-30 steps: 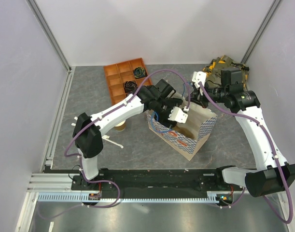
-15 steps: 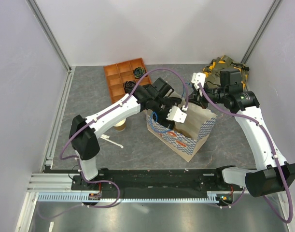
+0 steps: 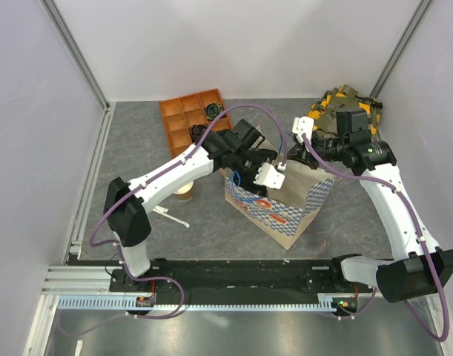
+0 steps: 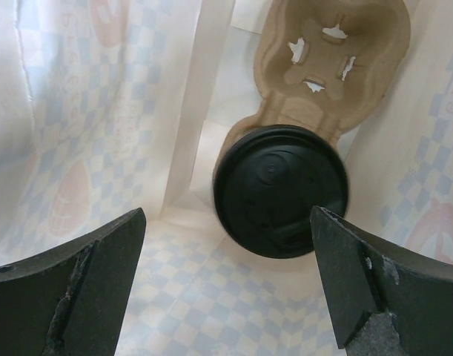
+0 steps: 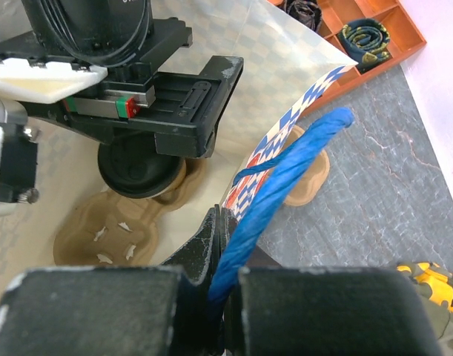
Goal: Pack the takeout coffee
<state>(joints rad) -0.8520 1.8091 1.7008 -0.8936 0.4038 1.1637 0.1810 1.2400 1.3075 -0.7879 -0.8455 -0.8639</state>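
Bag: a blue-checked paper bag (image 3: pixel 285 215) stands mouth up and holds a pulp cup carrier (image 4: pixel 337 67).
Coffee: the takeout coffee (image 4: pixel 280 190) sits at one end of that carrier, down in the bag, with its black lid (image 5: pixel 141 174) on.
Tray: the orange tray (image 3: pixel 174 111) has dark coils (image 3: pixel 213 111) in two compartments.
Left: the arm reaches into the bag mouth. The left gripper (image 4: pixel 227 215) is spread wide above the lid and grips nothing.
Right: the right gripper (image 5: pixel 225 274) is pinched tight on the bag's blue rope handle (image 5: pixel 285 178).

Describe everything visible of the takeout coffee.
The takeout coffee shows mostly its round black plastic lid, glossy with raised rings; the cup beneath barely shows. It seems to sit upright in one socket of a moulded pulp carrier at the bottom of the checkered paper bag. The left tool hangs open above it, not touching.
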